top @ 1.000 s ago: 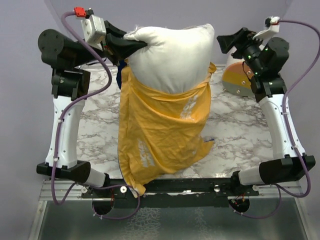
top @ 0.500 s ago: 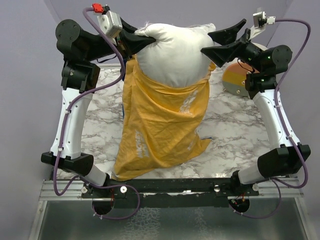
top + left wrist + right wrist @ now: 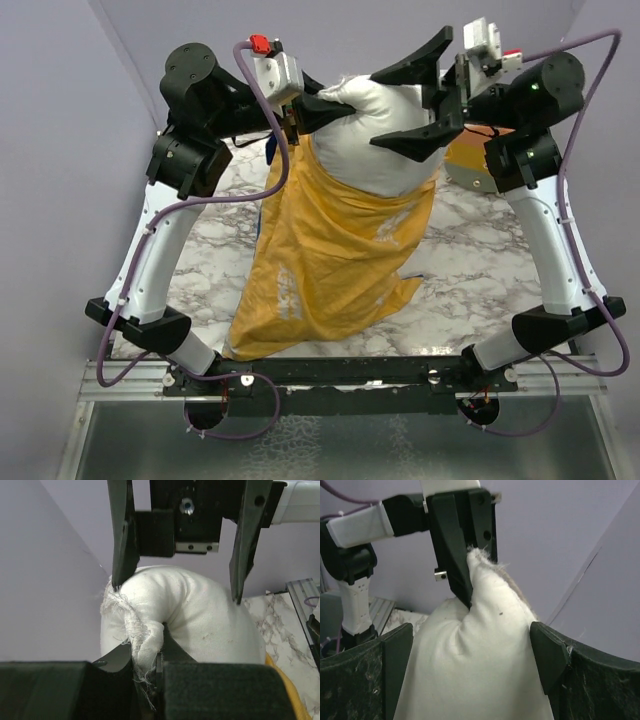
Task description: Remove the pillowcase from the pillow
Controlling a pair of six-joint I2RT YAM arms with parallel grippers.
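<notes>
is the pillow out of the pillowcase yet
Partly out: the pillow top shows bare white, its lower part sits inside the yellow pillowcase.

Pillow [image 3: 372, 152] is matt cloth, frayed; pillowcase [image 3: 320, 250] is thin crinkled fabric.

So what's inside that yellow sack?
A white pillow; its top bulges out of the mouth of the sack. The rest is hidden by the yellow fabric, as is anything else inside.
</notes>
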